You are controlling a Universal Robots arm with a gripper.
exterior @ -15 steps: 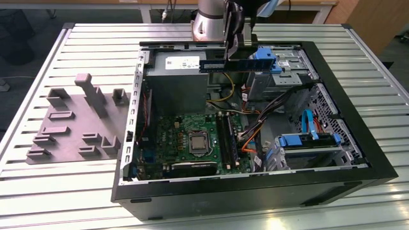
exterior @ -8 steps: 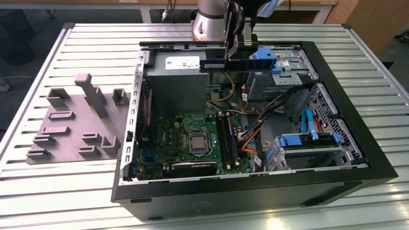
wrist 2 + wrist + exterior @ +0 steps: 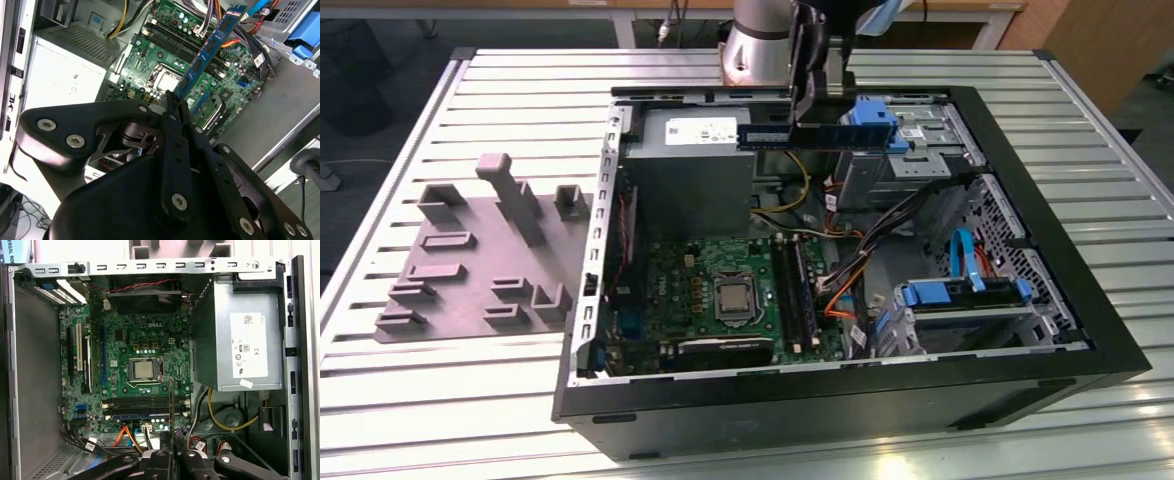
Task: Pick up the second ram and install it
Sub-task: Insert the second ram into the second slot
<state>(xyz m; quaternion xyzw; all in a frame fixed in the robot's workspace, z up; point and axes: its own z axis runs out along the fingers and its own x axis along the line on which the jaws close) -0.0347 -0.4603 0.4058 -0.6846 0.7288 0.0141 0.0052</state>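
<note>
Exterior view: second ram (image 3: 767, 137) pinched firmly in the gripper (image 3: 803, 122), held level, sticking out to either side of the fingers, well above the open computer case (image 3: 854, 400).

Second wrist view: fingers (image 3: 175, 130) clamped on the second ram (image 3: 210, 45), stick running out past the tips, motherboard (image 3: 147, 55) well beyond them.

First wrist view: second ram (image 3: 171, 410) edge-on between the tips, crossing the memory slots (image 3: 140, 405) far below, with the power supply (image 3: 240, 340) off to one side.
</note>
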